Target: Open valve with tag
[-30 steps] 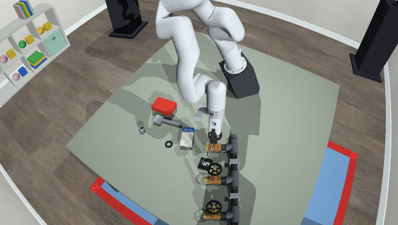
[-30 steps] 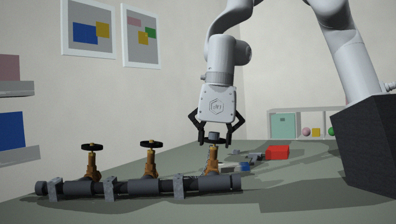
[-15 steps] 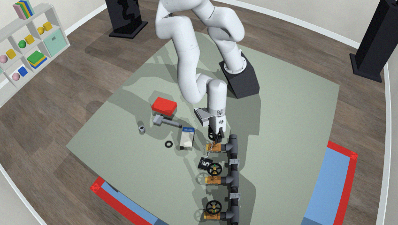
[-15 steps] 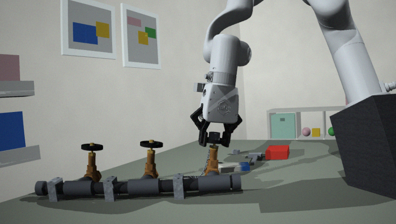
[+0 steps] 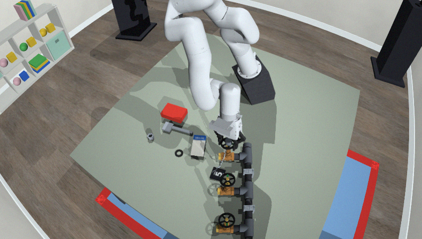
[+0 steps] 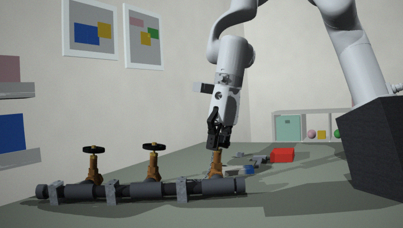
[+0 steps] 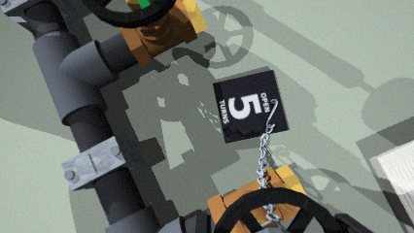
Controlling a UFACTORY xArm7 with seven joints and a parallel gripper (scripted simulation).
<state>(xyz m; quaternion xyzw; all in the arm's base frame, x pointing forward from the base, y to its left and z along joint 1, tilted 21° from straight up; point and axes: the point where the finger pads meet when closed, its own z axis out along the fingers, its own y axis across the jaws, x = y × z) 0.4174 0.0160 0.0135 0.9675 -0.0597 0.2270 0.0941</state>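
Three brass valves with black handwheels stand along a dark grey pipe (image 5: pixel 248 189) (image 6: pixel 147 189) (image 7: pixel 63 83). My gripper (image 5: pixel 227 144) (image 6: pixel 216 144) is shut on the handwheel (image 7: pixel 272 211) of the valve (image 5: pixel 226 156) (image 6: pixel 215 166) nearest the robot base. A chain (image 7: pixel 263 160) runs from that valve to a black tag (image 5: pixel 217 174) (image 7: pixel 250 107) lying flat on the table, reading "OPEN 5 TURNS". The middle valve (image 5: pixel 226 181) (image 6: pixel 153 158) and the far-end valve (image 5: pixel 226 222) (image 6: pixel 93 161) stand free of the gripper.
A white and blue box (image 5: pixel 198 146) (image 6: pixel 240 170), a black ring (image 5: pixel 177 151), a grey hammer (image 5: pixel 174 129), a small metal nut (image 5: pixel 151 137) and a red block (image 5: pixel 173 112) (image 6: pixel 282 155) lie left of the valves. The dark robot base (image 5: pixel 257 85) (image 6: pixel 373 147) stands behind.
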